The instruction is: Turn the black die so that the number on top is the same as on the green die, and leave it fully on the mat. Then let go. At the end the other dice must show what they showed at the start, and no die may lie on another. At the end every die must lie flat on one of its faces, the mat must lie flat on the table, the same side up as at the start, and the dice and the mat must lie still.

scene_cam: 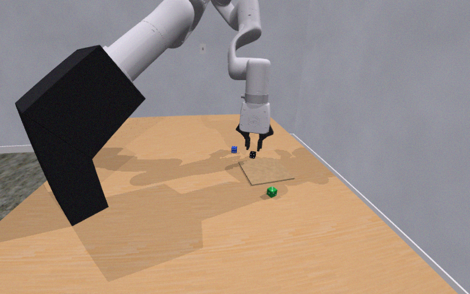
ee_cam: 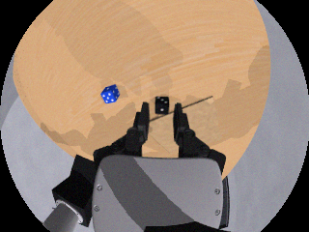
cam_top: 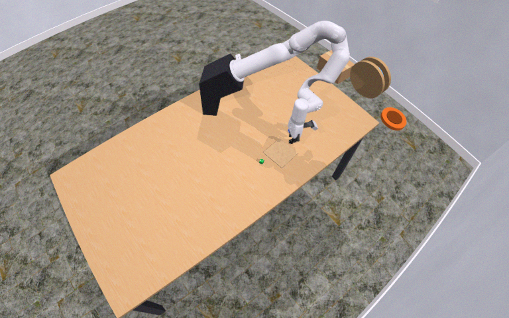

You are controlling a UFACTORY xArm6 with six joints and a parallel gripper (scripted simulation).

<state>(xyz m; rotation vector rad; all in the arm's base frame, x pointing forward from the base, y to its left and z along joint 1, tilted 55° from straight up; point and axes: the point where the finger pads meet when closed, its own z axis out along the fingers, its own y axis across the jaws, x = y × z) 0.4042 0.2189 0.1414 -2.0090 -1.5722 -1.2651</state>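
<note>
The black die (scene_cam: pixel 253 155) lies on the table just beyond the far edge of the tan mat (scene_cam: pixel 265 171), off the mat. It also shows in the wrist view (ee_cam: pixel 162 104). My gripper (scene_cam: pixel 253 147) hangs straight above the black die, fingers partly open and empty, tips a little above it. In the wrist view the gripper's fingertips frame the die. The green die (scene_cam: pixel 272 192) lies on the table in front of the mat's near edge; it also shows in the overhead view (cam_top: pixel 261 161). The mat (cam_top: pixel 280 154) lies flat.
A blue die (scene_cam: pixel 234 149) lies on the table left of the black die, also in the wrist view (ee_cam: pixel 110 95). The arm's black base (scene_cam: pixel 69 121) stands at the left. The table's right edge (scene_cam: pixel 363 204) runs close to the mat.
</note>
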